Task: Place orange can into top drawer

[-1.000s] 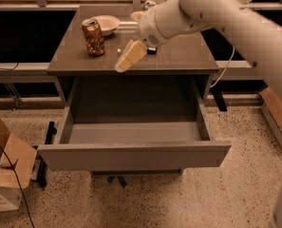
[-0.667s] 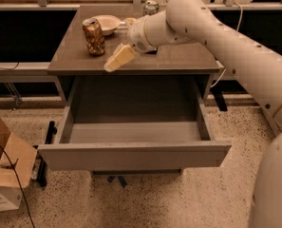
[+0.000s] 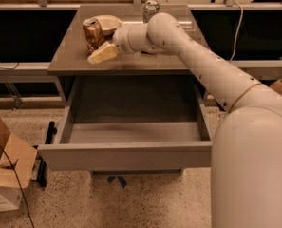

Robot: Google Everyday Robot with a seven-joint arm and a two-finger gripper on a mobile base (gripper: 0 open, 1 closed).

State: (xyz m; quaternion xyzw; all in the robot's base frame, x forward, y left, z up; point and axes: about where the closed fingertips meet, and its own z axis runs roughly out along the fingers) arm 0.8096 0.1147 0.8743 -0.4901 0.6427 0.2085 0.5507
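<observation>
The orange can point(image 3: 92, 35) stands upright on the left part of the grey table top point(image 3: 69, 61). My gripper point(image 3: 102, 54) hovers low over the table top just to the right of and in front of the can, its cream tip next to the can's base. It holds nothing that I can see. The top drawer point(image 3: 124, 156) is pulled out wide below the table's front edge, and its inside is bare.
A shallow cream bowl point(image 3: 108, 23) sits just behind the orange can. A silver-and-green can point(image 3: 151, 9) stands at the table's back. My arm spans the table's right side. A cardboard box point(image 3: 5, 175) is on the floor at left.
My gripper has moved left across the table top, from the middle to right beside the orange can. The can and the drawer have not moved.
</observation>
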